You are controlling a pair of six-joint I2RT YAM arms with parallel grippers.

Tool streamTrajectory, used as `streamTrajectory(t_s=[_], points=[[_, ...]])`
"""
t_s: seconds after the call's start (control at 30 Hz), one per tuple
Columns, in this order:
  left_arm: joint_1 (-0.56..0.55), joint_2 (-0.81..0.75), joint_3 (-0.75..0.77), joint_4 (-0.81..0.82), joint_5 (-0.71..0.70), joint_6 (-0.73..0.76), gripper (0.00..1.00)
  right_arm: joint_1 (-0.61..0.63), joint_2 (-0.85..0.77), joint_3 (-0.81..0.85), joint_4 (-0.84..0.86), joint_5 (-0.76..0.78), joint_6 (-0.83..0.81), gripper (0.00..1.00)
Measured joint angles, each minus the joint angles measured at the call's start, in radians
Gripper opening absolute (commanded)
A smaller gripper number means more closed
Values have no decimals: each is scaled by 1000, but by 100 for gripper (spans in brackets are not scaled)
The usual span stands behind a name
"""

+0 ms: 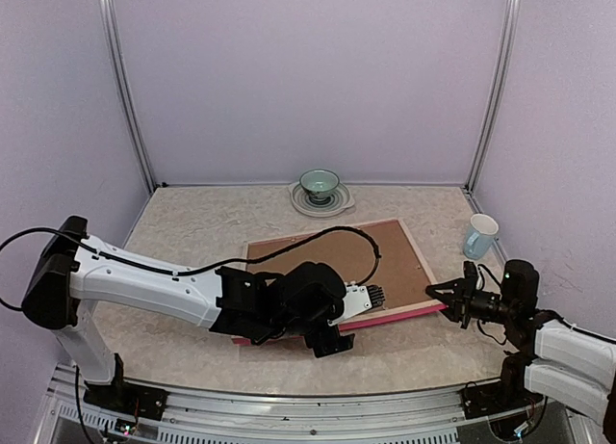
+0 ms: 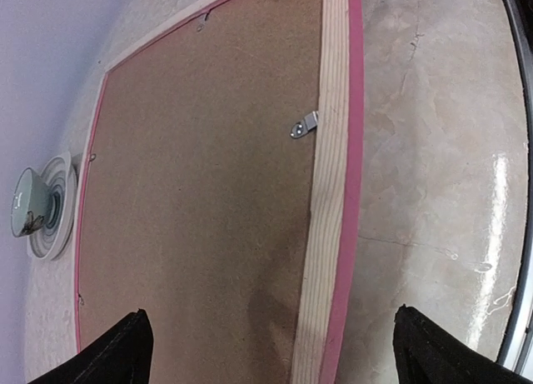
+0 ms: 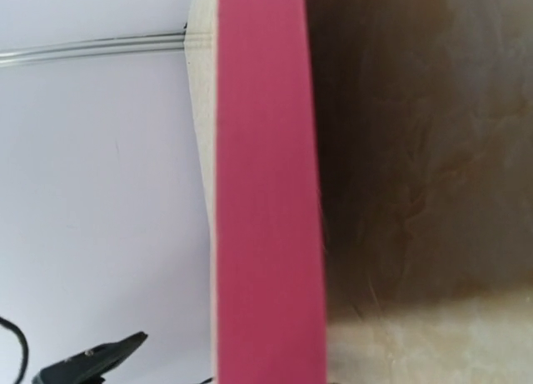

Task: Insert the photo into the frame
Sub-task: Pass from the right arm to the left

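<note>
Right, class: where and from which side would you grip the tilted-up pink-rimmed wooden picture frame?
Probably the pink-rimmed frame by its thin rim at the near right corner, coming low from the right: tilted up, only its edges offer a pinch.

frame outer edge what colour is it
The frame edge is bright pink, beside a pale wood back strip; shows best in the right wrist view.
</note>
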Motion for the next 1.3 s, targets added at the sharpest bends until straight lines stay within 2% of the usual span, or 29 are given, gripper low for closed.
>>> streamTrajectory(t_s=[0.2,0.3,0.67,0.87,1.3], points=[[-37,22,-1,47,-182,57,95,0,-51,-9,-33,10,64,17],[-55,41,-6,62,-227,91,92,0,-87,-15,-56,19,97,17],[-77,79,-22,88,-258,185,74,0,-113,-15,-85,29,155,17],[-77,112,-22,99,-260,213,67,0,-113,-16,-85,29,168,17],[-76,174,28,112,-334,258,27,0,-119,-21,-85,35,168,18]])
